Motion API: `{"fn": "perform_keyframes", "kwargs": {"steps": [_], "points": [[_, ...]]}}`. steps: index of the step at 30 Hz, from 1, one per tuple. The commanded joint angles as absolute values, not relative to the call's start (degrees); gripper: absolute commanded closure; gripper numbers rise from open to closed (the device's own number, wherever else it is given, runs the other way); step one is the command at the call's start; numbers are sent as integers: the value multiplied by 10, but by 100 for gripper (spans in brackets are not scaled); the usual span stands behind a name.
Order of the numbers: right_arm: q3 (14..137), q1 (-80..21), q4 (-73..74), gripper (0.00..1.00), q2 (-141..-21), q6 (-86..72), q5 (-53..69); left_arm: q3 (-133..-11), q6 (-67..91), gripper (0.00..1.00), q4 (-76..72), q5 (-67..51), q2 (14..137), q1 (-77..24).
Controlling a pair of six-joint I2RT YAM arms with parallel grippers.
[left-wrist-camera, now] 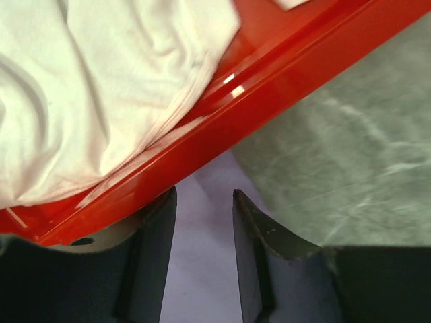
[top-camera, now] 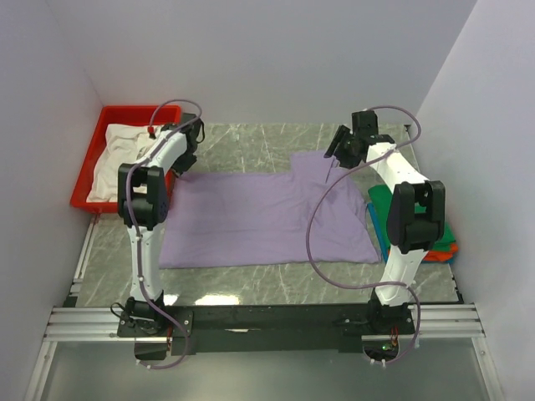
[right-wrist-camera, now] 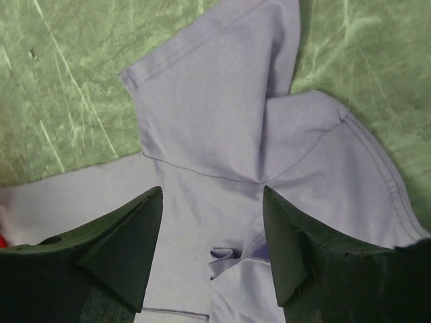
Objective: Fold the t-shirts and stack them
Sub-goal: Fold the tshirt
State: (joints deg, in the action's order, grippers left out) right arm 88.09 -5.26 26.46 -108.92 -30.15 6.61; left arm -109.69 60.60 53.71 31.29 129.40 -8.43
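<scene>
Purple is the colour of the big t-shirt (top-camera: 267, 219) lying flat across the middle of the table (top-camera: 251, 142) in the top view. It is spread out so I can fold it.

My left pincer (left-wrist-camera: 204, 195) is low at the shirt's upper left corner, right next to the red tray (left-wrist-camera: 283, 74). Its two jaws stand a little way apart. Nothing is between them, only purple cloth underneath.

My right pincer (right-wrist-camera: 212, 192) hangs over the upper right part of the shirt. It is above a sleeve (right-wrist-camera: 202, 101) that is bunched and folded over. Its jaws are wide and hold nothing.

I think both pincers are at the far edge so they can pinch it together. Then they could pull it toward the near edge for a fold.

A white t-shirt (top-camera: 117, 159) lies crumpled in the tray at the upper left, waiting. At the right side of the top view sits the pile of folded shirts (top-camera: 378, 199), green, orange and blue. My right arm hides part of it. The purple one should go there when it is folded.
</scene>
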Motion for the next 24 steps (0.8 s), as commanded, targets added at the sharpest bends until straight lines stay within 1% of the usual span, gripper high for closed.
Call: {"fn": "perform_keyframes", "kwargs": {"steps": [1, 12, 17, 18, 19, 21, 22, 24], "points": [[903, -49, 232, 32, -1083, -287, 90, -1148, 592, 55, 549, 351, 1313, -79], [907, -42, 231, 32, -1112, -284, 97, -1165, 626, 54, 574, 360, 1368, -78], [908, -36, 235, 33, -1119, -284, 103, -1169, 653, 55, 590, 367, 1383, -78], [908, -35, 236, 33, -1118, -283, 102, -1168, 656, 57, 589, 367, 1382, -78], [909, -36, 235, 33, -1117, -283, 101, -1167, 656, 62, 587, 363, 1379, -78], [912, -34, 237, 33, -1118, -282, 102, -1163, 655, 65, 583, 361, 1376, -79], [917, -34, 239, 33, -1121, -282, 103, -1163, 655, 70, 583, 360, 1372, -78], [919, -33, 241, 33, -1121, -283, 104, -1159, 653, 74, 577, 358, 1368, -78]]}}
